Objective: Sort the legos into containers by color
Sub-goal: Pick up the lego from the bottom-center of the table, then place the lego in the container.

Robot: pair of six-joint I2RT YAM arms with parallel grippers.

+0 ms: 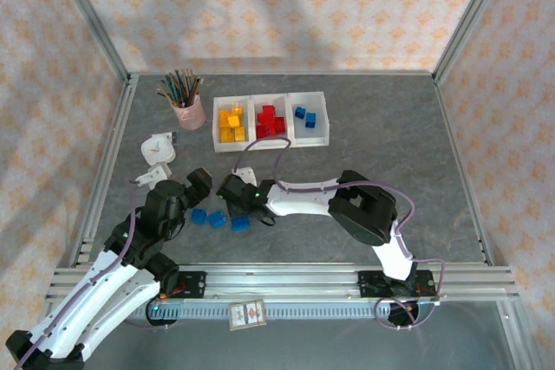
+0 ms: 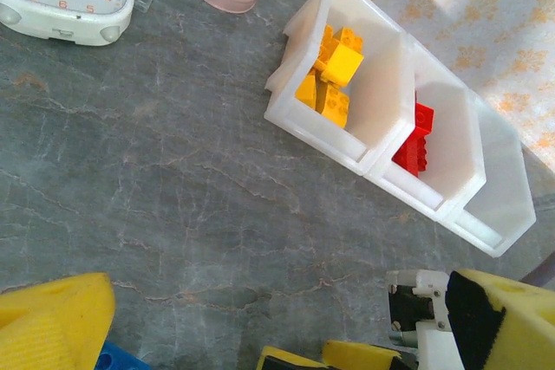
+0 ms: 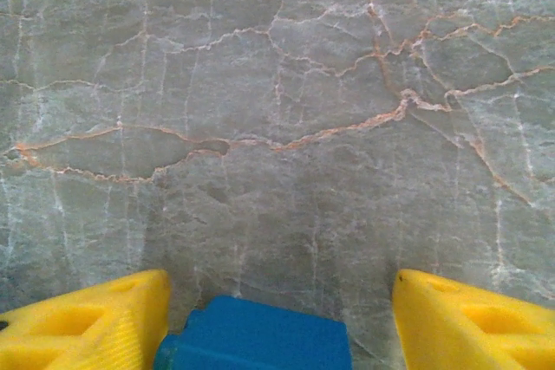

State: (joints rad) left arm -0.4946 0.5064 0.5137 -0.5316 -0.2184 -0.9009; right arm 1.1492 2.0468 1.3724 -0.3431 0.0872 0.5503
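Legos (image 1: 216,220) in blue lie loose on the near tabletop (image 1: 390,145), just beside our left claw (image 2: 277,327), whose fingers are spread wide. Our right claw (image 3: 282,327) straddles one blue brick (image 3: 256,340), fingers apart, unclamped. Far containers (image 1: 316,139) hold yellow, red and blue bricks.

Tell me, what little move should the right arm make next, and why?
Probably close the right gripper. A blue brick sits between its fingers, with a gap showing on one side, so it isn't gripped yet. Once held, it could go to the bin with the other blue bricks.
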